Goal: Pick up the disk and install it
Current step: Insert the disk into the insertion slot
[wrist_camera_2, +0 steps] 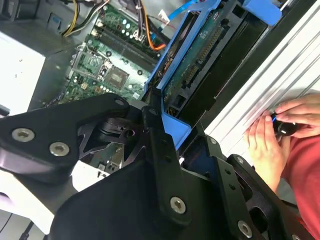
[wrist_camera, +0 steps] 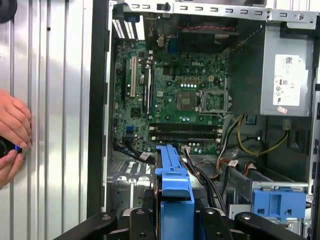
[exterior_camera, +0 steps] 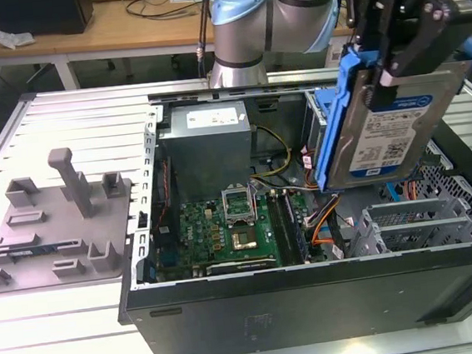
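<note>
Exterior and both wrist views of a single arm at work over an opened computer. The black metal two-fingered pincer (exterior_camera: pixel 395 71) (wrist_camera_2: pixel 172 131) is closed on the disk (exterior_camera: pixel 392 133) (wrist_camera_2: pixel 201 59), a flat rectangular silver metal drive with a white-and-blue label and a bright blue plastic carrier frame, gripping the frame's edge between its fingers (wrist_camera_2: pixel 150 117). The disk hangs below the pincer, on edge and tilted, its label facing the exterior camera and its green circuit side showing in the second wrist view.

Beneath the pincer lies the black metal computer case (exterior_camera: pixel 315 307), on its side with the cover off. The perforated silver metal drive cage (exterior_camera: pixel 428 219) sits directly under the held disk; whether the two touch cannot be told. Inside the case, to the exterior view's left of the pincer, are the green motherboard (exterior_camera: pixel 232 223) (wrist_camera: pixel 175 95) and the large grey metal power supply box (exterior_camera: pixel 207 138) (wrist_camera: pixel 280 70). A grey moulded plastic fixture tray (exterior_camera: pixel 56 219) rests well apart, outside the case. A person's hand (wrist_camera_2: pixel 272 142) (wrist_camera: pixel 12 127) rests on the ribbed aluminium table (wrist_camera: pixel 60 100) beside the case.
</note>
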Robot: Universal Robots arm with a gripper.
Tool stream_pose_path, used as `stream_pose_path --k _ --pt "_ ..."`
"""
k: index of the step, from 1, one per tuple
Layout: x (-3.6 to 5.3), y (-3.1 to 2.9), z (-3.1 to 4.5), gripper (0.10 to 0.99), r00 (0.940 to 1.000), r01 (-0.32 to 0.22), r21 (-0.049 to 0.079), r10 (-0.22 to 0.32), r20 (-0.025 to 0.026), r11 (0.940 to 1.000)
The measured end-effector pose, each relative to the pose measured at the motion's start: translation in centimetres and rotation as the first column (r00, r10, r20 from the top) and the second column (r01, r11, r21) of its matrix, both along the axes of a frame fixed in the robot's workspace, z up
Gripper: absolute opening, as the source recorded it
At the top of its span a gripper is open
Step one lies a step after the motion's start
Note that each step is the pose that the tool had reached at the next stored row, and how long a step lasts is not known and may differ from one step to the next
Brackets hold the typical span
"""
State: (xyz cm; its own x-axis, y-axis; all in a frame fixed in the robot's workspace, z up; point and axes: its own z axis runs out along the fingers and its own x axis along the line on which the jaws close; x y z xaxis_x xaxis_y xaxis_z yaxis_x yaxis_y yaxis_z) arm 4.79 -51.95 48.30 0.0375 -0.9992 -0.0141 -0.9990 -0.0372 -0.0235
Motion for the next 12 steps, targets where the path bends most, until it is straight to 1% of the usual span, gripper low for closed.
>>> stream_pose_path --k 2,4,5,6,10,12 --pt "1.04 -0.17 -0.01 0.365 1.0 0.0 -0.001 0.0 -0.0002 1.0" --pt "1.75 -0.29 -0.02 0.365 1.0 0.0 -0.001 0.0 -0.0003 1.0" --pt "2.42 -0.44 -0.03 0.365 1.0 0.0 -0.001 0.0 -0.0005 1.0" --pt "2.89 -0.57 -0.03 0.365 1.0 0.0 -0.002 0.0 -0.0006 1.0" --pt "4.23 -1.08 -0.08 0.365 1.0 0.0 -0.002 0.0 -0.0006 1.0" --pt "4.61 -1.22 -0.11 0.365 1.0 0.0 -0.002 0.0 -0.0006 1.0"
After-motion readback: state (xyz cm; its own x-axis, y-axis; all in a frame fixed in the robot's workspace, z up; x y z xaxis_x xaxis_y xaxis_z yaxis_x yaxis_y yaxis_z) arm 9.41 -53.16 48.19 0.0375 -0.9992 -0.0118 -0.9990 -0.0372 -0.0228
